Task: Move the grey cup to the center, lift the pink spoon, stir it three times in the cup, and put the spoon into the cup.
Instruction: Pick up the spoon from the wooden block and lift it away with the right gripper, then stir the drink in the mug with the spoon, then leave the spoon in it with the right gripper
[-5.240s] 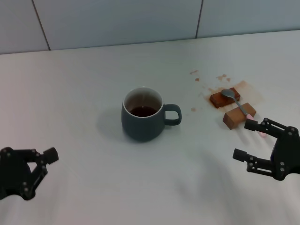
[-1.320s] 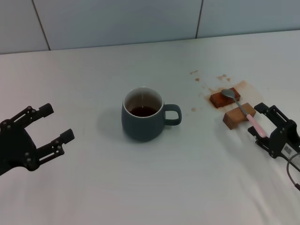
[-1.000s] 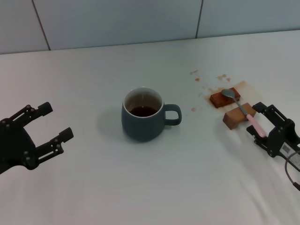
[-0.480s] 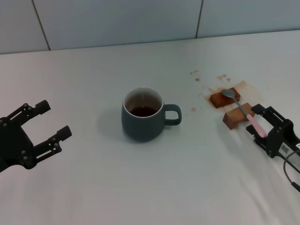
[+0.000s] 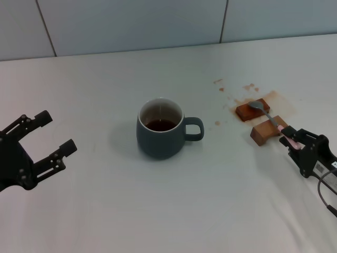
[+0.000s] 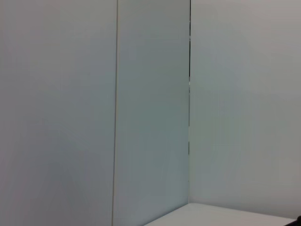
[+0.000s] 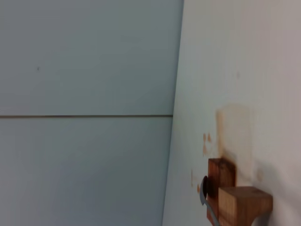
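While right tool [image 5: 293,138] closes around pink spoon [image 5: 273,122] — table edge near.

Grey cup [image 5: 159,138] seen as matt glazed ceramic with whitish smooth inner wall, pink spoon [image 5: 269,120] with shiny metal bowl and smooth pale handle, two wooden blocks [image 5: 260,121] unpolished, white table [image 5: 168,211] smooth and matt, stained brown.

The grey cup [image 5: 160,136] is a dark blue-grey outside, whitish on its inner wall, with dark brown liquid in it. The pink spoon [image 5: 269,120] has a silver bowl and a pale pink handle. Two brown wooden blocks [image 5: 260,122] lie under it (one redder, one paler tan). Orange-brown stains [image 5: 247,94] speckle the white table [image 5: 158,200]. Both grippers, left [image 5: 46,134] and right [image 5: 296,140], are black; the wall panels [image 5: 131,23] are pale grey.
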Robot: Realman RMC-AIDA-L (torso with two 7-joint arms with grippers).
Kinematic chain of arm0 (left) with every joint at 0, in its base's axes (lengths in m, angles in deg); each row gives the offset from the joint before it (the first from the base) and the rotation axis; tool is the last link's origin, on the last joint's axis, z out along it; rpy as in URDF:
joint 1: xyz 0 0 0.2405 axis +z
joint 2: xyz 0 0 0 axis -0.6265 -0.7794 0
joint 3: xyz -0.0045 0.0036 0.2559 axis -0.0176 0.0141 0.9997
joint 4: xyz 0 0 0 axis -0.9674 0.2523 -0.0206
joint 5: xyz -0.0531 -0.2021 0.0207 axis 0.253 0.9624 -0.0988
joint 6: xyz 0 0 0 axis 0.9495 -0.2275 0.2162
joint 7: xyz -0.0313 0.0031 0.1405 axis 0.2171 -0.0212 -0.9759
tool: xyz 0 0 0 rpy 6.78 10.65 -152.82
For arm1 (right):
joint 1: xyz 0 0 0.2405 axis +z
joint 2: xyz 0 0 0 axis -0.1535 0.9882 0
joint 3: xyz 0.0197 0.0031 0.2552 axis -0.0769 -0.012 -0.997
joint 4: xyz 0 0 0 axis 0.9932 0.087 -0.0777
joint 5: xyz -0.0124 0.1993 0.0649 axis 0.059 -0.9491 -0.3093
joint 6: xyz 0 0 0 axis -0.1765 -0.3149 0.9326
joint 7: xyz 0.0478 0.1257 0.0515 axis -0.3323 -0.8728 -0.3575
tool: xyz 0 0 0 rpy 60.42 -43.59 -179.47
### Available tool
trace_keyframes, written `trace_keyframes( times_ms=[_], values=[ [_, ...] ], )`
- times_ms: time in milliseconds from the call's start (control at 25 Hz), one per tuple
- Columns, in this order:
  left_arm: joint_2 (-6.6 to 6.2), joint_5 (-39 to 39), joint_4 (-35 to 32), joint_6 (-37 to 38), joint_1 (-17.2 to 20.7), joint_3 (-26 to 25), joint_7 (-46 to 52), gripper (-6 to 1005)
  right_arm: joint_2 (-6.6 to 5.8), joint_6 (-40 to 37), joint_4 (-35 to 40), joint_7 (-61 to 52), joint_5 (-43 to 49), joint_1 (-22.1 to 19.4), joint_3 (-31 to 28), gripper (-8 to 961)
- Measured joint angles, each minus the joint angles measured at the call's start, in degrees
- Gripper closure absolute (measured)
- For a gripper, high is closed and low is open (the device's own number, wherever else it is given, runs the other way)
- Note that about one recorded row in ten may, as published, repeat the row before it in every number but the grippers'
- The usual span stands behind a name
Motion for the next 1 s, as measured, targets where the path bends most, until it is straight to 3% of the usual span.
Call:
trace_keyframes(
  times_ms=[240,400,440,480,560,640,720,880,1000],
  values=[
    [0.04,0.74,0.8,0.49,0.36,-0.03,0.0,189,0.04,-0.93,-0.03,8.06,-0.53,0.23,-1.7,712],
    [0.06,0.85,1.23,0.63,0.53,-0.03,-0.12,189,0.03,-6.05,0.04,26.22,-1.91,1.63,-6.81,842],
    [0.06,0.88,1.45,0.65,0.68,0.0,-0.28,189,-0.16,-11.64,0.6,38.6,-3.7,2.79,-9.28,842],
    [0.04,0.9,1.58,0.65,0.77,0.06,-0.39,189,-0.16,-11.64,0.6,38.6,-3.7,2.79,-9.28,842],
    [0.02,0.76,1.67,0.54,0.88,0.38,-0.51,189,-0.85,-18.99,2.7,48.22,-5.77,4.35,-10.19,842],
    [0.01,0.47,1.67,0.14,0.94,1.02,-0.55,189,-2.3,-27.04,6.4,53.01,-6.67,6.46,-9.82,843],
    [0.0,0.35,1.67,-0.38,0.95,2.35,-0.58,189,-4.71,-34.7,11.32,52.91,-6.67,9.09,-6.99,843],
    [-0.09,0.3,1.66,-2.15,0.95,5.48,-0.6,189,-9.73,-41.89,24.29,39.16,-6.99,15.4,4.56,843],
    [-0.11,0.28,1.62,-4.21,0.91,8.65,-0.49,189,-10.95,-44.43,36.88,24.5,-7.12,19.45,13.47,843]
  ],
)
